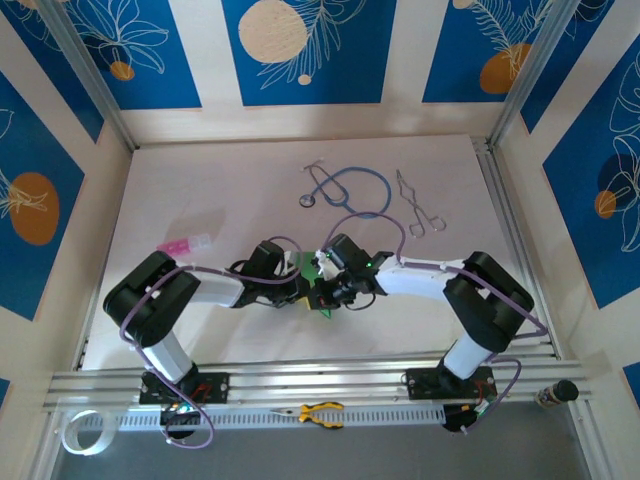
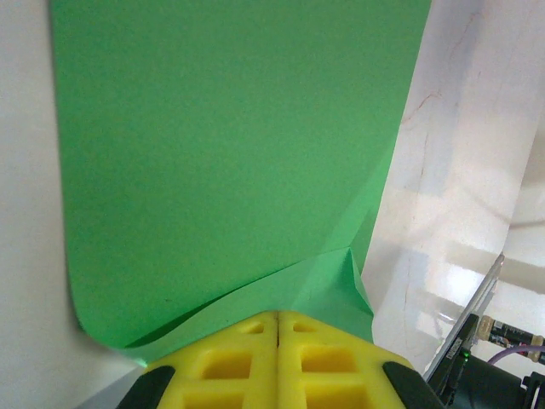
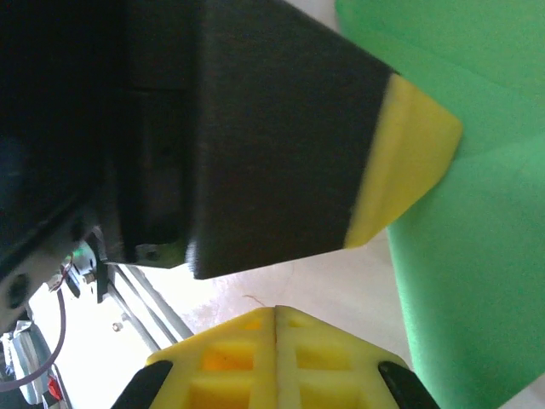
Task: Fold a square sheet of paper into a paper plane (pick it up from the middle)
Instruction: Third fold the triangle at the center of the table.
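The white table (image 1: 200,330) carries everything, and the work sits around its middle, a little toward the near edge, where the 2 arms meet nose to nose.

The square sheet of paper (image 2: 230,153) lies on the table between them, bright green and mostly flat. It has 1 soft curl along its lower edge and a small flap bunched where it is pinched. I see no sharp centre crease, no pointed nose and no wings, so I'd judge nearly all the folding left to do.

The blue stethoscope (image 1: 350,207) lies toward the far edge, well apart from the sheet. A pair of metal forceps (image 1: 411,208) lies just beside it on the right.

The left gripper (image 2: 277,317) has its yellow jaws pressed together, nipping the sheet's lower edge. The right gripper (image 3: 274,312) is closed too, but nothing shows between its tips. The green paper lies off to its side.

Yellow-handled pliers (image 1: 320,412) rest on the rail at the near edge. A small pink and white piece (image 1: 183,244) lies toward the left edge.
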